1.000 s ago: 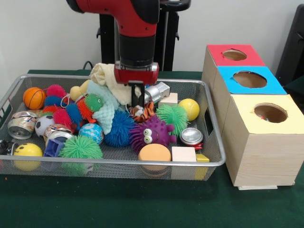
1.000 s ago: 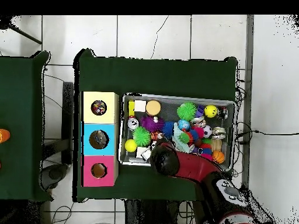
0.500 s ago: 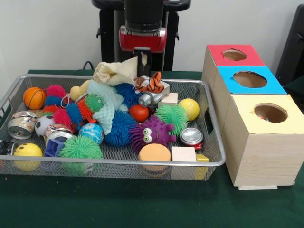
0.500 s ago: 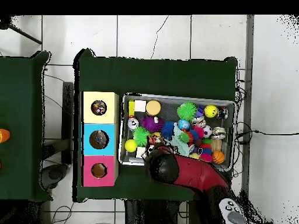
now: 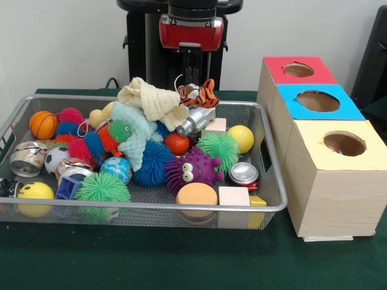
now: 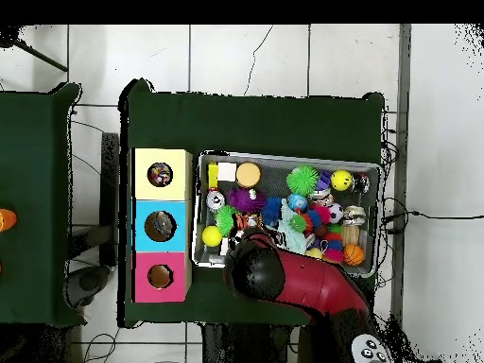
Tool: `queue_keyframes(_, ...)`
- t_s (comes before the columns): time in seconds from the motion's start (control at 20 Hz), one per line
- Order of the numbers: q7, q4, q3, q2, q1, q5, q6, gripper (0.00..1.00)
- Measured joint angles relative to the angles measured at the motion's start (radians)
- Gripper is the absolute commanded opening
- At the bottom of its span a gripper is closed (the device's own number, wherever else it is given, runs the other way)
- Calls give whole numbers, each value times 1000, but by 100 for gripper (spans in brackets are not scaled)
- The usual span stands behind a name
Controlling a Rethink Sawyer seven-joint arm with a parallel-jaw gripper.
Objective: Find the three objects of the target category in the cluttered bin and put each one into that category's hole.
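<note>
My gripper [image 5: 193,80] hangs above the back rim of the wire bin [image 5: 273,181], shut on a small orange striped tiger toy [image 5: 201,94]. The toy dangles clear of the pile, over the silver can [image 5: 195,121] and beside the cream cloth [image 5: 151,99]. To the right stand three wooden boxes with holes: red top [image 5: 299,69], blue top [image 5: 318,101], yellow top [image 5: 344,144]. In the overhead view the red arm [image 6: 253,272] covers the gripper but not all of the toy, at the bin's [image 6: 378,172] lower left corner, near the red-topped box [image 6: 160,276].
The bin holds several spiky balls, a purple monster [image 5: 192,170], a red ball [image 5: 177,144], a yellow ball [image 5: 242,138], crushed cans, wooden blocks [image 5: 234,196] and an orange disc [image 5: 196,194]. Green cloth covers the table [image 5: 181,260].
The gripper went from down in the pile to well above it, lifting the tiger toy out and back toward the bin's far rim. A red ball was uncovered.
</note>
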Motion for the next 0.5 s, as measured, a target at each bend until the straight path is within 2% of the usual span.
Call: queue_keyframes(0.5,0,8,-6,20,13,13,-4,0)
